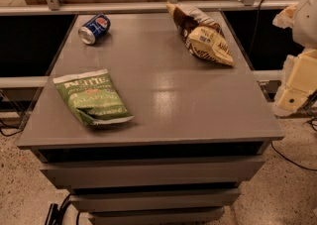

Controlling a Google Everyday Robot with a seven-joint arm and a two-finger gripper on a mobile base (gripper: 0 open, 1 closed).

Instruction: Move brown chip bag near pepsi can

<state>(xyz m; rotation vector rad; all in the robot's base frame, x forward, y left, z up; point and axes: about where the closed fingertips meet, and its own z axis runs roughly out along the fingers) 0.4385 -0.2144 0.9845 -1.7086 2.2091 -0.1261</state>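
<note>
Right of the smooth table (173, 90), blocky end effector (297, 78), state unclear; crinkled brown chip bag (203, 35) nearby.

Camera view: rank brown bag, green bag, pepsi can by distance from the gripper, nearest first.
Gripper at right edge, off the table.
1. Brown bag, back right.
2. Green bag, front left, and pepsi can, back left: too close to call.

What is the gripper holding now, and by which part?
Nothing. The gripper is at the picture's right edge, beside the table; the brown chip bag lies on it, apart.
</note>
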